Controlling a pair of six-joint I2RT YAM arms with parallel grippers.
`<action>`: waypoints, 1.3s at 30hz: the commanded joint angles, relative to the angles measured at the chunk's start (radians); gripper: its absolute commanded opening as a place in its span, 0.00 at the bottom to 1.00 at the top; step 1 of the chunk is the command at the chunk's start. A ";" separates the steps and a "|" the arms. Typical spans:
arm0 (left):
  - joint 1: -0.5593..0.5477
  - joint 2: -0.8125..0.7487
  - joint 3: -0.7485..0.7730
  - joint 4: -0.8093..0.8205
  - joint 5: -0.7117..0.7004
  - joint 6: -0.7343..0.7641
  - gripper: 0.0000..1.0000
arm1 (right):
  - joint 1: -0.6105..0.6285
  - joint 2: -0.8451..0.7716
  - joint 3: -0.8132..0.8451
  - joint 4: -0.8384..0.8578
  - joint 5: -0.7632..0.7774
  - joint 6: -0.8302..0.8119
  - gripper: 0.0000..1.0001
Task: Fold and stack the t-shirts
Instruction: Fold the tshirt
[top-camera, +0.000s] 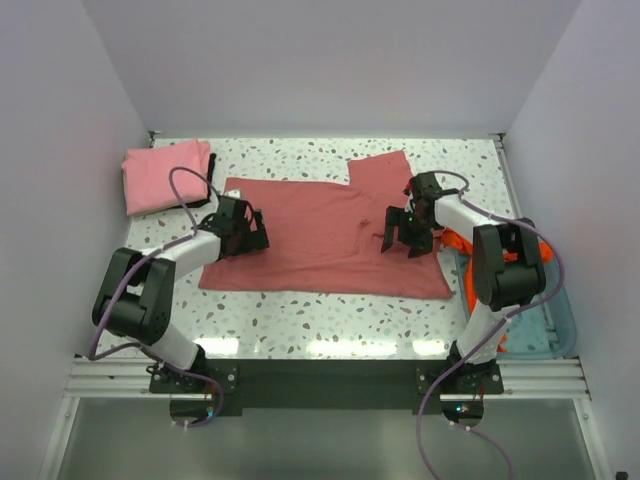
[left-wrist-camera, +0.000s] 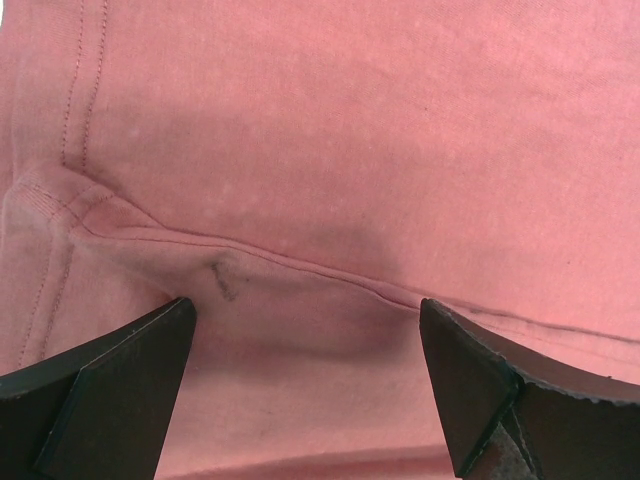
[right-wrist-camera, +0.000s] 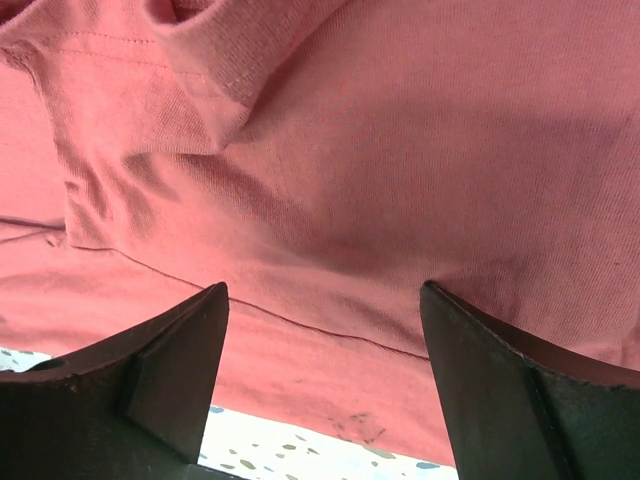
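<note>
**Both grippers open over the spread rose-red shirt**

The rose-red t-shirt (top-camera: 320, 240) is lying spread flat across the middle of the desk (top-camera: 300, 322), with one sleeve sticking out toward the far edge.

The left gripper (top-camera: 245, 228) is sitting over the shirt's left end. In its wrist view the two dark fingers (left-wrist-camera: 110, 390) are standing wide apart. Only rose-red cloth is showing between and beyond them, with a stitched seam running across just ahead of the fingertips. No cloth is being pinched. I cannot tell whether the tips are touching the fabric.

The right gripper (top-camera: 405, 232) is sitting over the shirt's right portion, pointing back toward the left gripper. Its fingers (right-wrist-camera: 150, 380) are also spread wide and gripping nothing. Ahead of them the cloth is lying in soft wrinkles, with a ribbed, stitched band showing further ahead and to the left. A strip of speckled desk is showing under the gap between the fingers, at the cloth's edge.

The lighter pink t-shirt (top-camera: 165, 175) is lying folded well behind and outboard of the left gripper, at the far left corner. The bright orange t-shirt (top-camera: 458, 243) is lying bunched just behind the right gripper, under that arm, and is reaching into the pale blue tray (top-camera: 560, 322) at the desk's right edge.
</note>
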 joint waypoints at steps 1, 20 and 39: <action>0.010 -0.030 -0.088 -0.118 0.020 -0.041 1.00 | 0.001 0.032 -0.097 -0.076 -0.018 -0.017 0.81; 0.007 -0.270 0.033 -0.389 -0.006 -0.053 1.00 | 0.063 -0.184 0.026 -0.426 -0.055 -0.004 0.82; 0.083 0.312 0.726 -0.339 -0.078 0.111 1.00 | -0.071 0.432 1.039 -0.189 0.102 -0.018 0.76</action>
